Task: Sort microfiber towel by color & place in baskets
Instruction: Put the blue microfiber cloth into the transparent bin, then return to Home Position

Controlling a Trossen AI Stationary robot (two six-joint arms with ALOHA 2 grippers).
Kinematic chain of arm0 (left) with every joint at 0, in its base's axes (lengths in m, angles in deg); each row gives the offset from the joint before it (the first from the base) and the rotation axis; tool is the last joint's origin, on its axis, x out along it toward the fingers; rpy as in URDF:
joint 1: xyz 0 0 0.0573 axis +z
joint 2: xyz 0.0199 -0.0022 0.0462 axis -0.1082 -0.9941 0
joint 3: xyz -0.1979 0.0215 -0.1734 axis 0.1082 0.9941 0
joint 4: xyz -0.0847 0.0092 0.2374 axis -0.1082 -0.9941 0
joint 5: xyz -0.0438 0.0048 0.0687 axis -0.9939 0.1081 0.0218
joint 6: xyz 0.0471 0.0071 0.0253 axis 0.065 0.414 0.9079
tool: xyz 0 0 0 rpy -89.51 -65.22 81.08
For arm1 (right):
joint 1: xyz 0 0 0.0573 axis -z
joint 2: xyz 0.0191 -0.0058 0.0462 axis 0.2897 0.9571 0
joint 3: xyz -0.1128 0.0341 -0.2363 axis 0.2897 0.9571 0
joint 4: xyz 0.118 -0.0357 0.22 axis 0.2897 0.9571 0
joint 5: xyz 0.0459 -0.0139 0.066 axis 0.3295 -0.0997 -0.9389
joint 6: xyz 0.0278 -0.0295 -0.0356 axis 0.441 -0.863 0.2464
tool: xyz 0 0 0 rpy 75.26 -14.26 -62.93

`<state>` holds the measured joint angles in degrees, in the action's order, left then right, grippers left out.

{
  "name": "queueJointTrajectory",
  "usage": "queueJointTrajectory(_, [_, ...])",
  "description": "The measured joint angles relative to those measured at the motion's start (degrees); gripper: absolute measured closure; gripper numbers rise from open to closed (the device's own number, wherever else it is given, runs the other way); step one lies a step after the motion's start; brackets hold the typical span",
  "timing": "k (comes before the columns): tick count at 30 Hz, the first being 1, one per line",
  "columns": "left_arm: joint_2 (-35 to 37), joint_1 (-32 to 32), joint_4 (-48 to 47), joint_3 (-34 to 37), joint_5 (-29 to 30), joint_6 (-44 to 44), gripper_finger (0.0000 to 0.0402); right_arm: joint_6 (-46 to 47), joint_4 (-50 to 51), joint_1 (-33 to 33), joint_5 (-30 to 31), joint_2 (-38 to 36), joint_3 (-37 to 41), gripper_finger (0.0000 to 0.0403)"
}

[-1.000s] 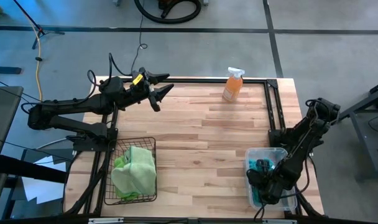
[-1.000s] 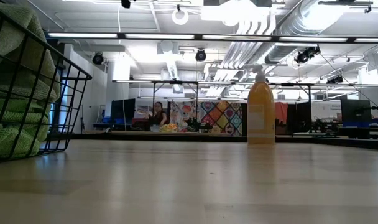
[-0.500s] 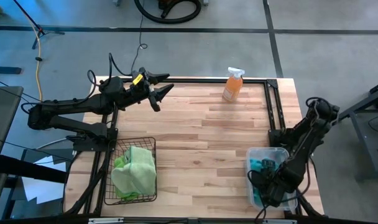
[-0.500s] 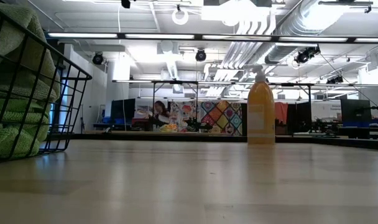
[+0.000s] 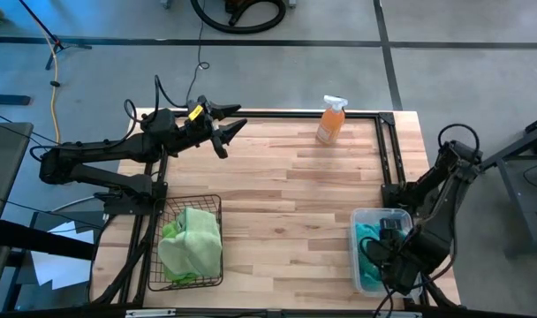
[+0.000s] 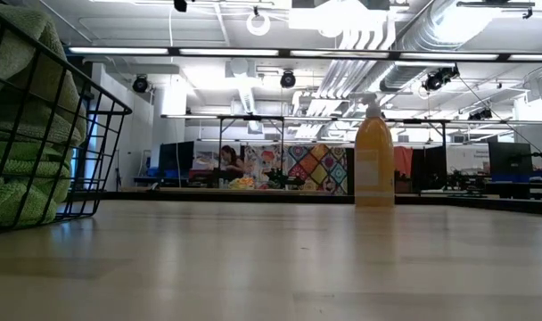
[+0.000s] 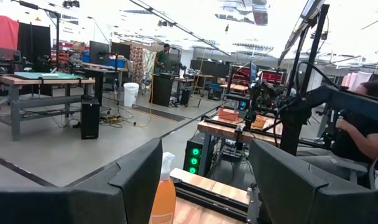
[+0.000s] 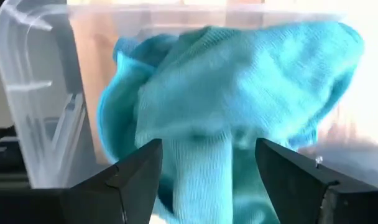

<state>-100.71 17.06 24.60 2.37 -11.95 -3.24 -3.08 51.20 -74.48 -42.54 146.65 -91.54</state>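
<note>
Two spread fingers of the right gripper point(image 8: 204, 180) hang empty over the turquoise towel point(image 8: 239, 93) in the clear basket point(image 5: 364, 219), left gripper point(image 5: 229, 131) open, idle

1. Bare wood is lying open around the orange spray bottle point(image 5: 331, 120), which is standing alone near the far edge.
2. The wire basket point(image 5: 186, 243) and clear bin point(image 5: 379, 250) are blocking the near corners, well apart from the bottle.
</note>
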Motion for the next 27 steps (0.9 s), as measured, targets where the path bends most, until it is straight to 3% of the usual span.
queueJointTrajectory(6, [0.0, 0.0, 0.0, 0.0, 0.0, 0.7, 0.0170, 0.6, 7.7, -0.7, -5.2, 0.0, -3.8, 0.0148])
queueJointTrajectory(10, [0.0, 0.0, 0.0, 0.0, -0.4, 1.9, 0.0170, 3.6, 12.0, -2.3, -4.4, -1.3, -5.8, 0.0147])
queueJointTrajectory(14, [0.7, 0.0, -0.2, 0.0, -0.4, 1.9, 0.0170, 13.8, 12.5, -3.4, 2.3, -5.7, -5.5, 0.0147])
queueJointTrajectory(19, [2.7, 0.0, -2.5, 0.0, -0.4, 1.9, 0.0170, 21.0, 11.9, 0.1, 18.9, -11.4, -4.8, 0.0150])
queueJointTrajectory(23, [4.9, 0.0, -5.4, 0.0, -0.4, 1.3, 0.0170, 13.3, 9.3, 8.0, 18.9, -14.9, 1.2, 0.0168])
queueJointTrajectory(27, [7.1, 0.0, -8.6, 0.0, -0.4, -0.7, 0.0170, -0.4, -5.4, 17.9, 20.2, -19.3, 10.8, 0.0220])
